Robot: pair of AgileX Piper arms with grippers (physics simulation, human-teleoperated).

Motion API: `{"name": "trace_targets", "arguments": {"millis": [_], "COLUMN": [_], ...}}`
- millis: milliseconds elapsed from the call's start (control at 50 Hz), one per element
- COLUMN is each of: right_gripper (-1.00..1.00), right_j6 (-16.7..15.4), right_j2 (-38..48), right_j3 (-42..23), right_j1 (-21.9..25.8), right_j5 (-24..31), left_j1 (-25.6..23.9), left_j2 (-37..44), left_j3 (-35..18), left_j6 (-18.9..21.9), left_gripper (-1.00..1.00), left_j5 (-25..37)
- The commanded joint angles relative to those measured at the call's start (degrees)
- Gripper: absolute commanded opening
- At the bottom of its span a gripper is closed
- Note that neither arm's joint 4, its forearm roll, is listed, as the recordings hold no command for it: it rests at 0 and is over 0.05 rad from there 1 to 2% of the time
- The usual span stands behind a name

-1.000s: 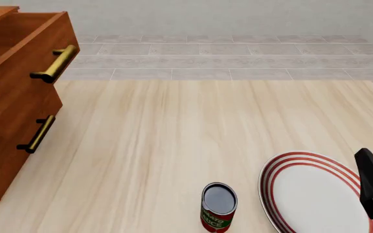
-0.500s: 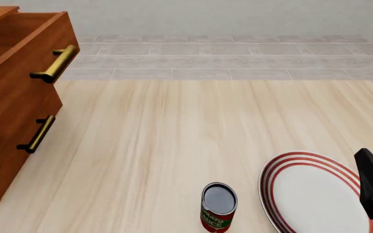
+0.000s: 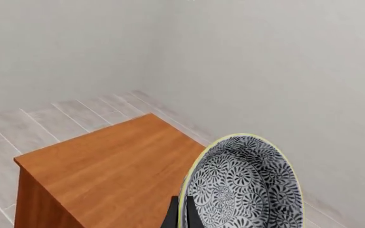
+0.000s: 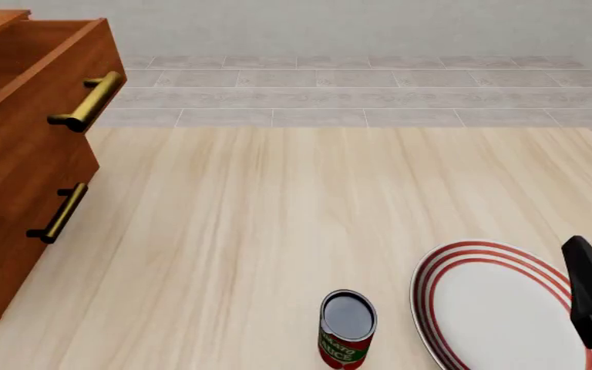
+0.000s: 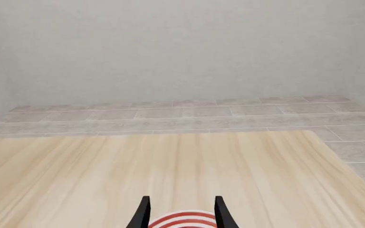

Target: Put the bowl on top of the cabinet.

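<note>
Your left gripper (image 3: 181, 216) was out of the front view altogether; only its wrist camera showed it, raised above the cabinet (image 3: 112, 175) and looking down past the flat reddish-brown top toward the tiled floor (image 3: 55, 118) and the pale wall. Its jaws were clamped on the rim of the bowl (image 3: 243, 185), one dark finger (image 3: 171, 217) showing against the outside of the yellowish edge. The bowl stood on edge, its open side turned to the camera, and it was held above the near right side of the cabinet top; whether it touched the wood, you could not tell from that view. It was a small, deep, round bowl, covered inside with dense grey-and-white speckles and trimmed with a pale yellow rim. Your right gripper (image 5: 181, 213) sat low at the near right of the tabletop (image 4: 307, 208), aimed forward across the wood, with its jaws spread apart and holding nothing, their tips framing the edge of the plate (image 4: 502, 308) beneath. In the front view only its dark tip showed at the right edge, over the plate. By count, you had one bowl, one cabinet with two brass bar handles (image 4: 89, 100) in sight, one white plate with red rings, and one open tin can (image 4: 348, 327) with a red and green label standing upright just beside the plate.
</note>
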Motion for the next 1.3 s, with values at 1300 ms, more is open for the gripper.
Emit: {"name": "trace_targets", "arguments": {"millis": [1300], "right_gripper": [1.00], "right_j6": [-0.7], "right_j2": [0.0], "right_j3": [0.0], "right_j1": [0.3], "right_j5": [0.1], "left_j1": [7.5], "left_j2": [8.3], "left_j3": [1.5], "left_j6": [0.9], "left_gripper": [-1.00], "left_j5": [-8.9]}}
